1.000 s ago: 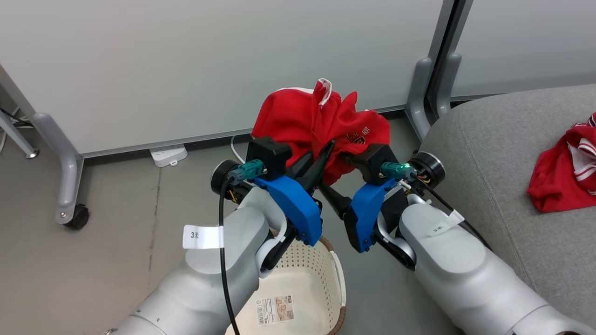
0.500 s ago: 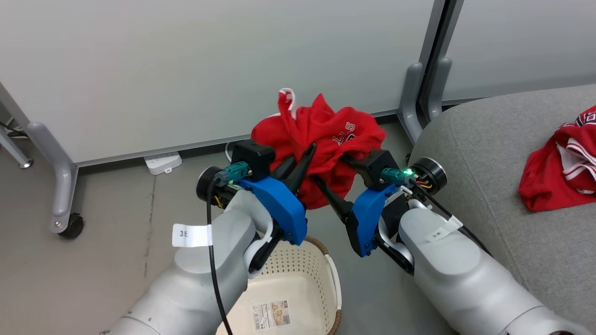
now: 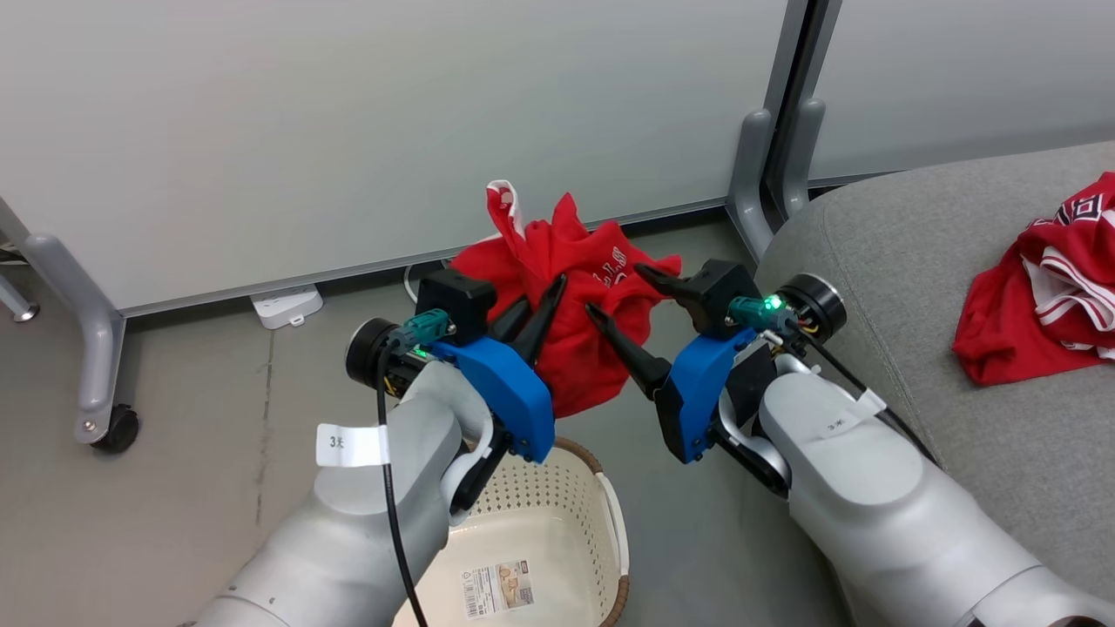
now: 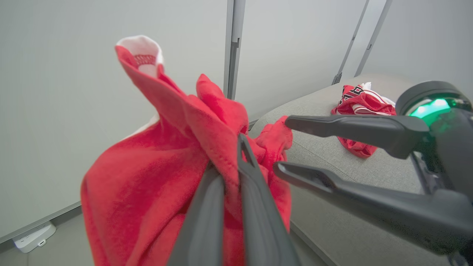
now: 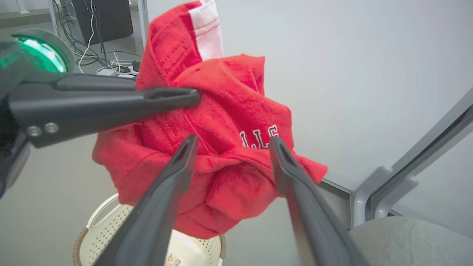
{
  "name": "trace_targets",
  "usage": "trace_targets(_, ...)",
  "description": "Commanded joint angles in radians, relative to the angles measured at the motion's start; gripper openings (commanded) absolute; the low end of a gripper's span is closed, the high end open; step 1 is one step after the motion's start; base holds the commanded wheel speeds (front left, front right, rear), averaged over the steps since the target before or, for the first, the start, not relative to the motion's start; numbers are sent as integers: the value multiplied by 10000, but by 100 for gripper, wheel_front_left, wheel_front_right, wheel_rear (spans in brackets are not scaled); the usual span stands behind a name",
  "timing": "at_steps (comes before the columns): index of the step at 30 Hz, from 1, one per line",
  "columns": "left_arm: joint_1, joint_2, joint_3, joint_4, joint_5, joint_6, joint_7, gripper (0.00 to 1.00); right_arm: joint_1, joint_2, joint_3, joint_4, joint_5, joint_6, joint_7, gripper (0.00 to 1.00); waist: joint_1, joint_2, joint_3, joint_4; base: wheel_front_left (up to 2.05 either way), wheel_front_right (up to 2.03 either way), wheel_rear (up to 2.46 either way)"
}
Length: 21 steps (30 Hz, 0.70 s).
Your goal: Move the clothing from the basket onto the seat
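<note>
Up in the air beyond the basket point(image 3: 571, 488), short of the seat point(image 3: 915, 261) and to its left: a bunched red garment point(image 3: 579, 374), white trim band poking up at the top, white lettering across one fold; pinched in the left gripper point(image 3: 542, 294), both dark fingers pressed together on a ridge of the cloth, red fabric squeezed between them in the left wrist view; remainder of the cloth drooping below and around those fingers. Just to the right of the bundle, right gripper point(image 3: 617, 289) spread wide and gripping nothing; fingers aimed at the cloth from the side, upper tip right at a fold, contact impossible to judge; from the right wrist, both fingers framing the lettering. Down below the grippers, standing on the grey floor point(image 3: 174, 488): basket, cream and perforated, brown rim, printed label point(image 3: 496, 588) on its bottom. On the seat, well apart from both grippers: striped jersey point(image 3: 1002, 340), red with white stripes, lying crumpled toward the far right. Behind it all, pale partition panels point(image 3: 348, 131) on grey feet, one foot on a caster point(image 3: 113, 428); white power strip point(image 3: 283, 305) on the floor at the panel's base.
</note>
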Motion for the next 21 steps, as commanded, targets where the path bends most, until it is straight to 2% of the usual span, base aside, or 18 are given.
trace_targets(1, 19, -37, -51, -20, 87, 7, -47, 0, -123, -104, -54, -54, -20, 1, 71, 100, 0, 0, 13, 18, 0, 0, 0)
trace_targets(8, -183, -143, -258, -206, 125, -54, -64, 0, -267, -91, -408, 523, 80, 1, 681, 100, 0, 0, 86, 293, 0, 0, 0)
trace_targets(12, -263, -203, -362, -350, 112, -68, -66, 0, -105, -4, -259, 861, 138, 1, 919, 100, 0, 0, 138, 465, 0, 0, 0)
trace_targets(21, -382, -186, -563, -536, 69, -118, -80, 0, -10, -178, 1344, 601, 607, 1, 1156, 100, 0, 0, 176, 608, 0, 0, 0)
